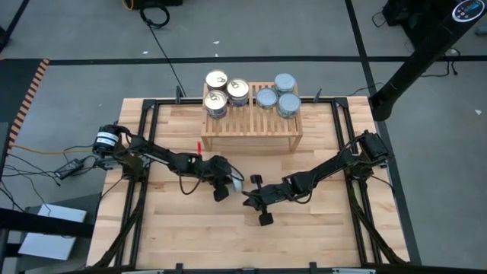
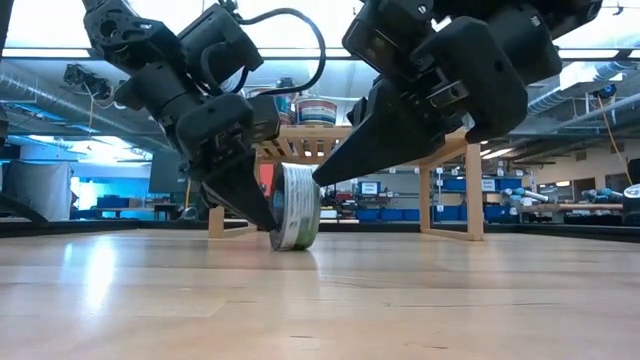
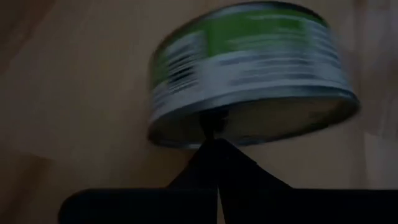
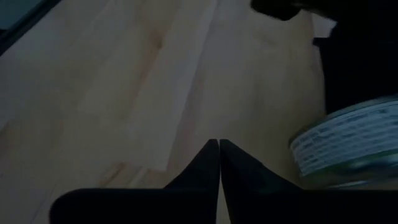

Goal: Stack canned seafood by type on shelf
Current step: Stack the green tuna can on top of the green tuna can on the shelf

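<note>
One tin (image 2: 295, 210) with a green and white label stands on its curved wall on the plank table, slightly tilted; it also shows in the high view (image 1: 237, 181). My left gripper (image 2: 262, 218) (image 1: 227, 186) is shut, tips at the tin's left flat face. My right gripper (image 2: 320, 180) (image 1: 246, 196) is shut too, its tips at the tin's upper right edge. Three gold-topped tins (image 1: 217, 79) and three silver-topped tins (image 1: 284, 82) stand on the shelf's slatted top (image 1: 251, 122) at the far side. My left gripper presses its shut fingertips (image 3: 214, 134) against the tin's flat face by the lower rim (image 3: 205, 121), slanting down from the table's left. The tin rests on its curved wall (image 2: 290, 245) on the table. My right gripper's shut fingers lie beside the tin (image 4: 348, 143); whether they touch it I cannot tell.
The shelf stands at the table's far edge, with open plank surface (image 1: 198, 236) between it and the near edge. A black frame (image 1: 144, 152) runs along both table sides. A small red object (image 1: 199, 147) lies by the left arm.
</note>
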Motion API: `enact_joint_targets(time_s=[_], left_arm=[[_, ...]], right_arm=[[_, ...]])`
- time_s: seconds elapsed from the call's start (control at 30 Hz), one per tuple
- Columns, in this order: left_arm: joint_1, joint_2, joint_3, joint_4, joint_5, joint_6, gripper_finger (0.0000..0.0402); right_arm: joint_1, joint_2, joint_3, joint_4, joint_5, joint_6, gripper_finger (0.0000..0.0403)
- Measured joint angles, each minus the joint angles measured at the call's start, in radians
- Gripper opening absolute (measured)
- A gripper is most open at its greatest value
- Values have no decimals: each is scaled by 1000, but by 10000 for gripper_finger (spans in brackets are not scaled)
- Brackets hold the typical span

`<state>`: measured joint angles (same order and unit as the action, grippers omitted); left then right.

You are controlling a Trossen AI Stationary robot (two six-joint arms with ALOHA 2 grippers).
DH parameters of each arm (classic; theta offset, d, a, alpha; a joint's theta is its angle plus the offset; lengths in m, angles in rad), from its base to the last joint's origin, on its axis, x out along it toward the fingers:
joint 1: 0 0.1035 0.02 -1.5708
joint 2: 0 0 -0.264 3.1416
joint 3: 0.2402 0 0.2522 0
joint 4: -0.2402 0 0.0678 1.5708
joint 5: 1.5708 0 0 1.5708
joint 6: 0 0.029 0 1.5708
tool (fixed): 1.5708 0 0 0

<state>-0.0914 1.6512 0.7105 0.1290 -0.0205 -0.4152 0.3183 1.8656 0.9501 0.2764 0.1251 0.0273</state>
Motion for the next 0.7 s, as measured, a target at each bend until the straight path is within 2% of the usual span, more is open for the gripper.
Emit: enact_joint_targets(time_s=[0.13,0.27,0.47,0.57,0.7], left_arm=[[-8,-1,0,12,-50,27,0],[-39,-1,0,13,-121,69,0],[-110,-2,2,14,-258,75,0],[-145,-2,2,13,-363,75,0],[-179,-4,-50,88,-466,64,0]], right_arm=[[0,-7,0,-10,57,21,29],[0,-54,0,-99,112,23,37],[-14,-121,1,-229,293,80,27],[-48,-89,1,-211,296,99,9],[-92,-19,1,-172,294,101,11]])
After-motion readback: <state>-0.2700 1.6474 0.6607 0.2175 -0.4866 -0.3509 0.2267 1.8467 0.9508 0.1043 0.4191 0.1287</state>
